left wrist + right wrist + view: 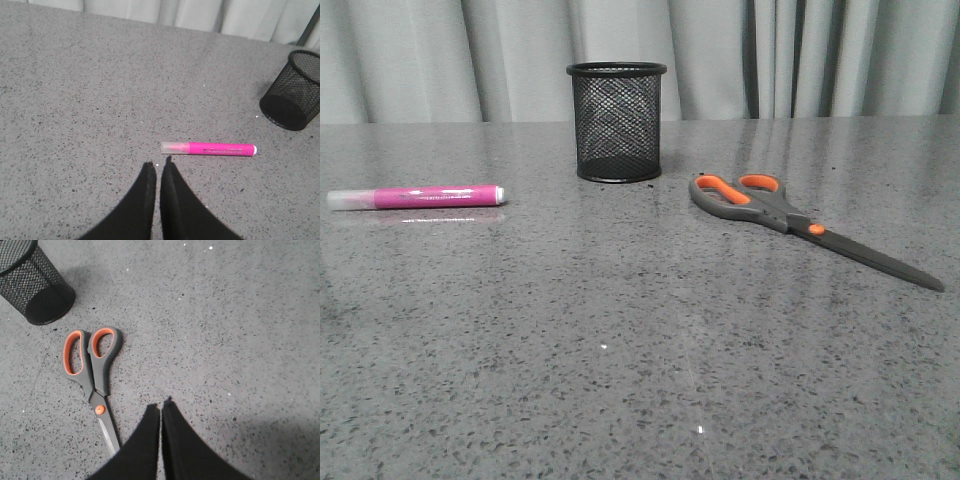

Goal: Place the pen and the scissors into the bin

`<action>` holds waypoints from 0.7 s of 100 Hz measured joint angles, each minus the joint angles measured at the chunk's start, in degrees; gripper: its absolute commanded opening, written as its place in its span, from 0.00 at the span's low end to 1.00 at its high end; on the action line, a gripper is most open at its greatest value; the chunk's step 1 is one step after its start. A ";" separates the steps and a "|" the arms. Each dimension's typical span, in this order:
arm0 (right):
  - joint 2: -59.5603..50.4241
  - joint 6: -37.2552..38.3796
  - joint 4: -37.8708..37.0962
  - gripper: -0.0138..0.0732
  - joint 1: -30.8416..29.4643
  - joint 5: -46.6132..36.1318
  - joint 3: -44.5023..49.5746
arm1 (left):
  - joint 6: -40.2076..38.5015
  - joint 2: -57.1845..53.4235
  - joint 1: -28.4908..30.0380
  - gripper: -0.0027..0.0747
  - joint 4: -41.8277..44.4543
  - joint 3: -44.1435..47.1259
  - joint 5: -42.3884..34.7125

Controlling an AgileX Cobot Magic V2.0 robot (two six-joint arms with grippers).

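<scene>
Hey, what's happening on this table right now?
Nothing is being handled yet. The pink pen lies flat on the grey table, left of the black mesh bin, and the scissors lie closed to its right. Neither is in the bin. The left gripper hovers shut near the pen, and the right gripper hovers shut beside the scissors, each holding nothing.

Curtained lab: speckled grey table (620, 380)
</scene>
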 measured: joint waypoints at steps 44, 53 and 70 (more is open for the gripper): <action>3.76 -1.70 -0.13 0.70 0.00 1.28 -4.75 | 19.73 14.84 -0.84 0.56 -12.53 -8.68 3.19; 3.76 -2.25 -0.12 0.70 0.00 1.28 -4.75 | 26.53 19.44 -2.77 0.53 -13.53 -12.35 5.99; 3.76 -3.08 -0.12 0.70 0.00 1.40 -4.75 | 41.23 30.12 -6.95 0.53 -13.72 -19.74 12.19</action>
